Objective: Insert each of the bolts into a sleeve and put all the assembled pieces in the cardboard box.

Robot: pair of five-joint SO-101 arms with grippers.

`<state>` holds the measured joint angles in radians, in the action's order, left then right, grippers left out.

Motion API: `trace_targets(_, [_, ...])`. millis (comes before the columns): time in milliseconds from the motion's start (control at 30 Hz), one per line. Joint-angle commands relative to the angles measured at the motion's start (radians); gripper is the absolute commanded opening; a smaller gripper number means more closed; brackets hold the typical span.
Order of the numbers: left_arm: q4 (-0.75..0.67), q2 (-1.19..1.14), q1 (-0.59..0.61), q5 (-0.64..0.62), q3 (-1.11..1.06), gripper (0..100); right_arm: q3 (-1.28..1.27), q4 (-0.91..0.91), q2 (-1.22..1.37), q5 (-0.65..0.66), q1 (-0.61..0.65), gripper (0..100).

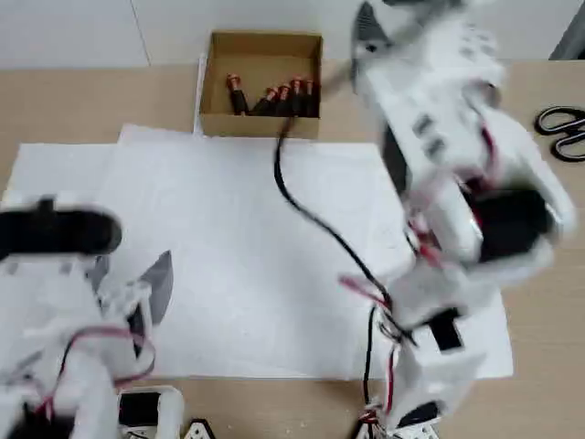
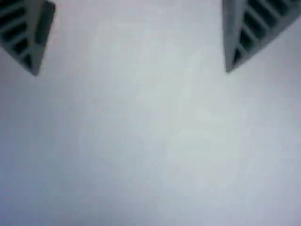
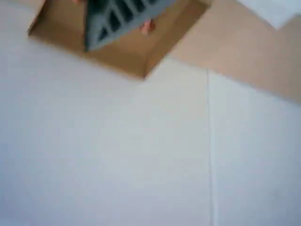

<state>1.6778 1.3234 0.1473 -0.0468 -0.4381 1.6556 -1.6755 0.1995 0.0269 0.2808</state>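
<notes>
here, left jaws wide over paper (image 2: pixel 150 141), right jaws (spread unclear) near cardboard box (image 1: pixel 260 125) edge

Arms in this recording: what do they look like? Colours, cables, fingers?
The left arm and right arm are white shells with black motor blocks, trailing red and black wires; a black cable crosses the paper. The left gripper has grey, slotted fingers.

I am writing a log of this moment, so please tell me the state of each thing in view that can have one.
Box: open, with pieces inside.
Pieces: lying side by side in the box.
Left end effector: open, empty, over the paper.
Right end effector: by the box; open or shut unclear.
Paper: spread flat on the table.
Scissors: lying flat on the table.
</notes>
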Motion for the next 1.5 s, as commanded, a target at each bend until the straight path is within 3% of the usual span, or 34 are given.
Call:
trace_targets(0, [0.003, 0.158, 0.000, 0.000, 0.036, 24, -0.011, -0.013, -0.185, 0.008, -0.007, 18.0])
trace_targets(233, [-0.002, 0.373, 0.002, -0.002, -0.038, 24, -0.440, -0.022, -0.556, 0.003, -0.012, 18.0])
trace_targets(500, [-0.008, 0.410, 0.003, 0.000, -0.047, 24, -1.484, 0.025, -1.115, 0.002, -0.007, 18.1])
trace_targets(767, [-0.269, 0.411, 0.005, 0.000, -0.295, 24, -2.303, 0.291, -1.618, 0.002, -0.015, 18.0])
trace_targets(900, [-0.374, 0.411, 0.006, 0.000, -0.510, 24, -2.644, 0.449, -1.834, 0.002, -0.087, 18.0])
trace_targets(1033, [-0.482, 0.411, 0.005, 0.000, -0.690, 24, -2.900, 0.602, -2.022, 0.006, -0.151, 18.0])
trace_targets(1467, [-0.646, 0.411, 0.002, 0.000, -1.058, 24, -3.288, 0.817, -1.995, 0.008, -0.203, 18.0])
